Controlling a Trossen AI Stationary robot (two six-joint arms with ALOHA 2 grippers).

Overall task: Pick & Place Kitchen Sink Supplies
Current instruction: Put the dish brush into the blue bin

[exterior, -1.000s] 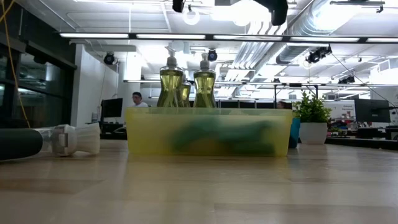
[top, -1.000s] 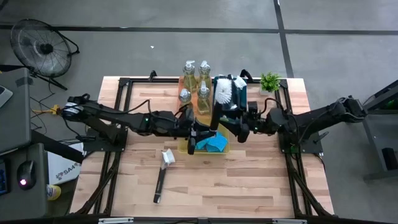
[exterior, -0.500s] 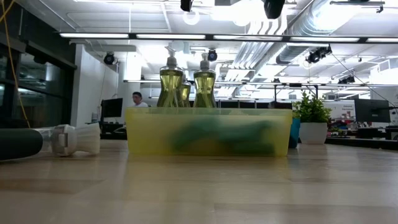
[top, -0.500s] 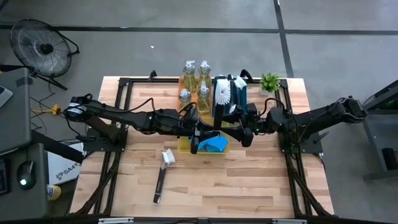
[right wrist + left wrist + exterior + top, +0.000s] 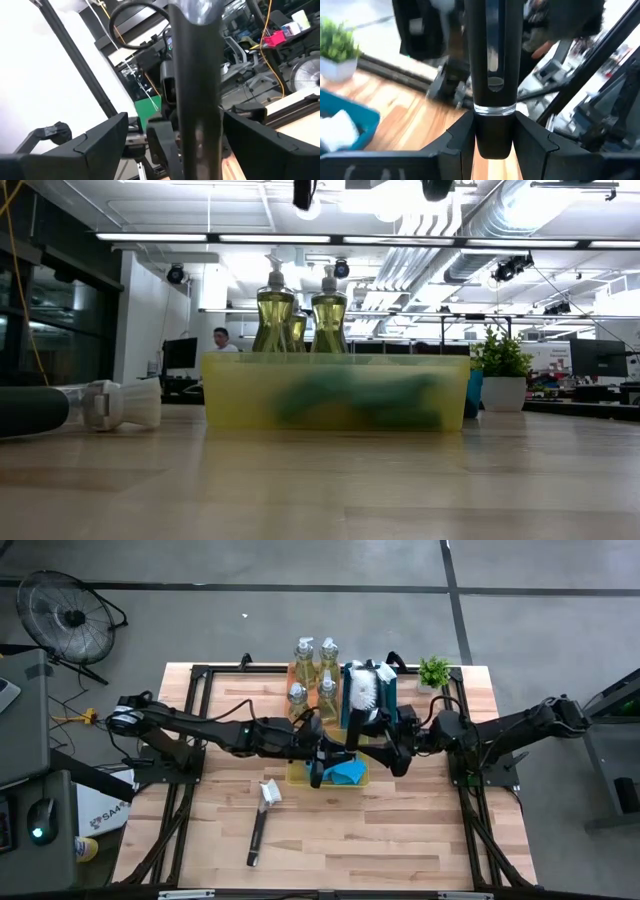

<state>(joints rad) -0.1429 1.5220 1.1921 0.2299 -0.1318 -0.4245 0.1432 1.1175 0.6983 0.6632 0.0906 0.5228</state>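
A dish brush with a black handle (image 5: 347,720) and a white head (image 5: 362,688) stands lifted over the yellow tray (image 5: 296,774), which holds blue sponges (image 5: 347,772). My left gripper (image 5: 328,750) reaches in from the table's left and is shut on the handle. My right gripper (image 5: 386,748) comes from the right. Its open fingers stand on either side of the handle (image 5: 196,75) with a gap on both sides. A second brush (image 5: 259,822) lies flat on the table near the front. Soap bottles (image 5: 312,668) stand in the orange tray at the back. My left gripper pinches the brush handle between its two fingers near its free end (image 5: 493,122), just below the hang hole. The fingers come in level from the table's left and lie across the handle. The brush stands about upright, head up, clear of the tray.
A teal tray (image 5: 388,698) with more white brush heads sits behind the held brush. A small potted plant (image 5: 434,672) stands at the back right. The near half of the wooden table holds only the lying brush (image 5: 80,406).
My right gripper has turned at the wrist and tipped upward beside the handle, its fingers staying apart. The left gripper keeps its hold on the brush.
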